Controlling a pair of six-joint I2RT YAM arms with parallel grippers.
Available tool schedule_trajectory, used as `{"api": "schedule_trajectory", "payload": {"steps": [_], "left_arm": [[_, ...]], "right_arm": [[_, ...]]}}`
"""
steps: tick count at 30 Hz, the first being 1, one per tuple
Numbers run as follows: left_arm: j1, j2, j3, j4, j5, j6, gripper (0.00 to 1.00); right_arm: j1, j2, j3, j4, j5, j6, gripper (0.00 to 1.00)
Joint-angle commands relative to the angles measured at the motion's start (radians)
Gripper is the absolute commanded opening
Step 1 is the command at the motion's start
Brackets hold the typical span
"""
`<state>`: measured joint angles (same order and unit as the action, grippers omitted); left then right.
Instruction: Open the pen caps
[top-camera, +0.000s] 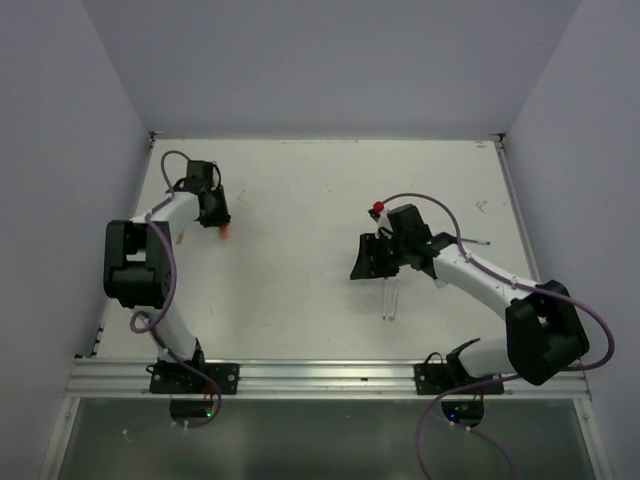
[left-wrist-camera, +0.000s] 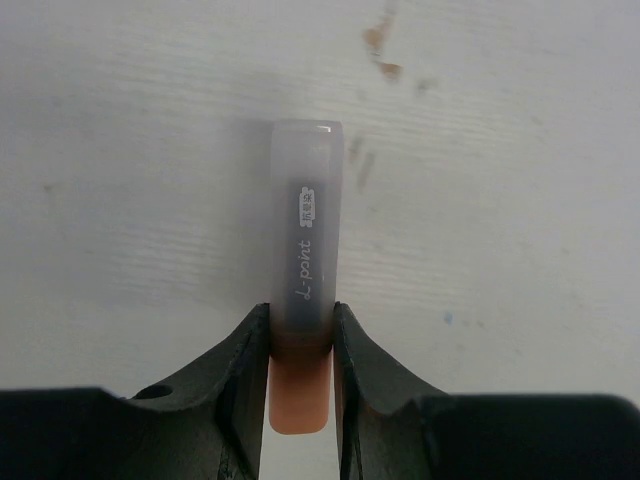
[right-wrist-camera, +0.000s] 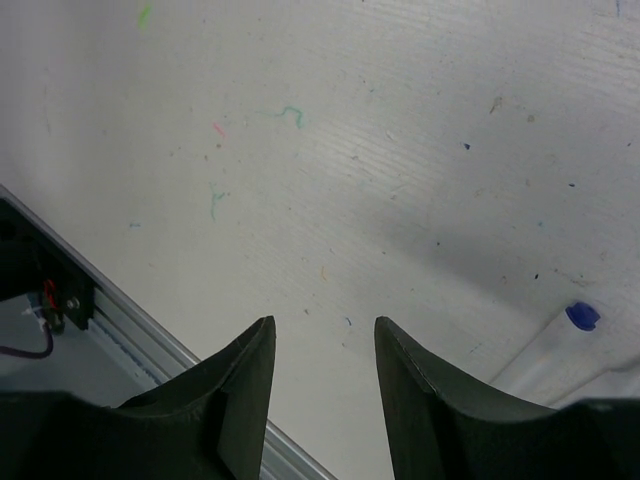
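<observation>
Orange pen cap (left-wrist-camera: 300, 395), a short stubby plastic cylinder, sits lengthwise between the jaws of the left gripper (left-wrist-camera: 301, 322), joined end to end with a frosted barrel (left-wrist-camera: 306, 240) pointing away over the white surface (left-wrist-camera: 120, 150).

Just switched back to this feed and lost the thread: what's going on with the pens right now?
The left gripper is shut on a frosted translucent pen barrel, right where it meets its stubby orange plastic cap. The cap looks seated, not yet pulled off. The right gripper is open and empty over the white table, with a clear pen with a blue end lying just beside it.
</observation>
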<state>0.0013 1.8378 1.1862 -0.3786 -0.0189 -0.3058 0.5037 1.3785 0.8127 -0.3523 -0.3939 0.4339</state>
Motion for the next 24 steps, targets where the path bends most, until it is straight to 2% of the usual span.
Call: {"api": "schedule_trajectory", "payload": {"steps": [1,5,9,15,24], "left_arm": [[-0.090,-0.188,-0.052,0.013,0.088,-0.033,0.00],[-0.129,-0.365,-0.241,0.162,0.339,-0.116,0.00],[-0.184,-0.520,-0.387,0.286,0.451,-0.180,0.00],[-0.319,-0.636,-0.490,0.340,0.456,-0.243,0.00],[-0.530,-0.643,-0.533,0.415,0.383,-0.299,0.00]], "right_arm": [[0.004,-0.042,0.029,0.007,-0.059,0.060,0.49],[0.002,-0.033,0.045,0.059,-0.117,0.137,0.52],[0.002,-0.022,0.048,0.159,-0.148,0.222,0.56],[0.038,0.007,0.072,0.231,-0.123,0.310,0.59],[0.122,0.086,0.158,0.266,-0.034,0.384,0.58]]}}
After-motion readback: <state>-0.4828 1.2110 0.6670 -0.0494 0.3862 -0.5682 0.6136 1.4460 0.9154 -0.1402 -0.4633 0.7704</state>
